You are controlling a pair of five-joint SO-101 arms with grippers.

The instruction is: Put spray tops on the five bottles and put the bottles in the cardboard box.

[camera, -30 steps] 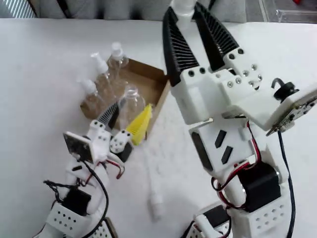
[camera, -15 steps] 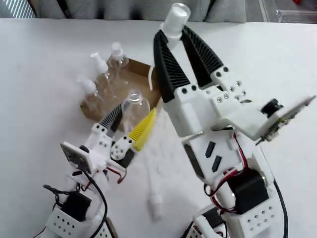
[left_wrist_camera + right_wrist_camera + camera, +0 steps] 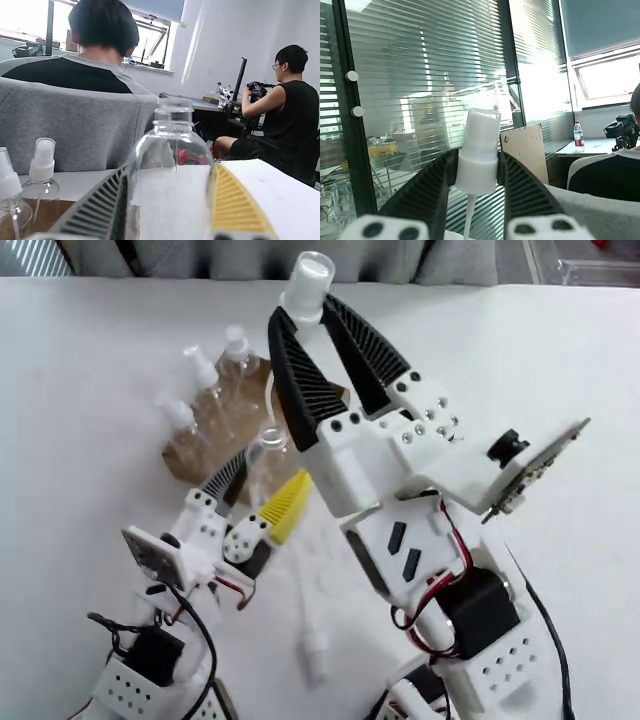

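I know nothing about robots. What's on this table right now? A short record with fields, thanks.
left gripper: fingers shut on open bottle, by the cardboard box
right gripper: fingers shut on spray top, tube hanging down
capped bottles: three, standing in the box
loose spray top: lying on the table between the arms

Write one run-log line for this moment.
left gripper: shut on uncapped bottle | right gripper: shut on spray top | cardboard box: three capped bottles | table: loose spray top
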